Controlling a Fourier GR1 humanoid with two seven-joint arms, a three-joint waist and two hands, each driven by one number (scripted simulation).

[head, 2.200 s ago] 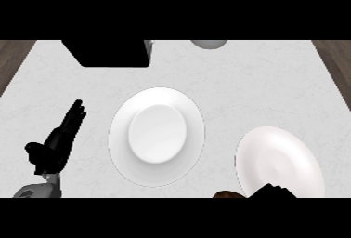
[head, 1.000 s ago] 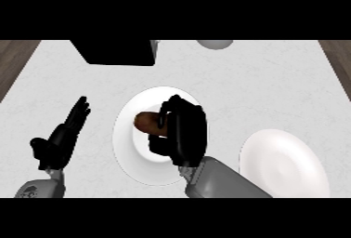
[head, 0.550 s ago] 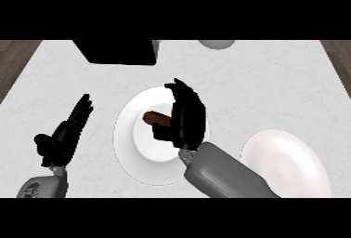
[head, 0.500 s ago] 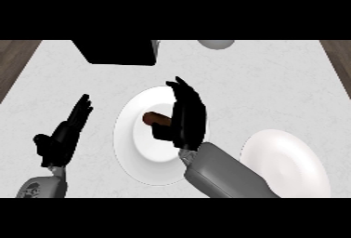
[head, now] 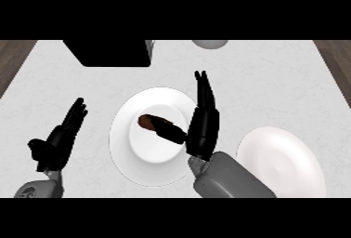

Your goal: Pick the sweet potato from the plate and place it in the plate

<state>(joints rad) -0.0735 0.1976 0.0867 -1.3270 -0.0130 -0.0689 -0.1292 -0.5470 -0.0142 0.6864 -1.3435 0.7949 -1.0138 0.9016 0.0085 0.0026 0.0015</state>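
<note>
A brown sweet potato lies on the large white plate in the middle of the counter. My right hand stands over the right part of that plate, open, fingers straight and pointing away from me. Its thumb reaches left to the potato's near end and hides that end. A second, smaller white plate sits at the lower right with nothing on it. At the left edge of the counter my left hand rests open, away from both plates.
A black box stands at the back left of the counter. A grey round object shows at the back edge. Brown floor shows beyond the counter's left and right corners.
My right hand came in from the lower edge with the sweet potato, set it over the middle plate, and its fingers have straightened off it. The left hand stayed put.
</note>
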